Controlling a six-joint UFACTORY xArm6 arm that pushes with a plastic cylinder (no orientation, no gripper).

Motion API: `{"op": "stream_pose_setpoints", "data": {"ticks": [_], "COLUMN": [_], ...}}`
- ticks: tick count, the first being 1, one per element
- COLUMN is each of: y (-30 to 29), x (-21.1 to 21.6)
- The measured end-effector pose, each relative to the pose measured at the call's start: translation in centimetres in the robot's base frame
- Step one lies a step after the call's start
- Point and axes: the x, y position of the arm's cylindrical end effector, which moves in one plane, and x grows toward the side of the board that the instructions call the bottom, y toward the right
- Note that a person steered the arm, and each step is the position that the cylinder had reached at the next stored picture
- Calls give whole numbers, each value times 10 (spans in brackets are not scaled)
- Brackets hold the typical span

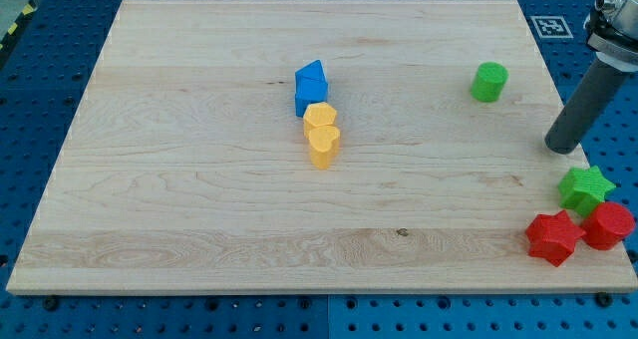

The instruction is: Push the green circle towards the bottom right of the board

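The green circle [489, 82] stands on the wooden board [199, 179] at the view's upper right. My tip [559, 147] is at the board's right edge, below and to the right of the green circle, apart from it. A green star [585, 188] lies just below my tip. A red star [553, 237] and a red circle [608, 225] sit together at the bottom right corner.
Near the board's middle, a blue block [311, 86] touches a yellow block [319, 116], with a yellow heart [323, 145] just below it. A tag marker [550, 26] lies off the board at the top right.
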Motion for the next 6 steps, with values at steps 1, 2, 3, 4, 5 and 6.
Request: {"op": "stream_pose_setpoints", "data": {"ticks": [1,2,3,4,5,6], "y": [3,4,4,3,-20,-47], "x": [-12,-28,-59,-84,-108,-123]}}
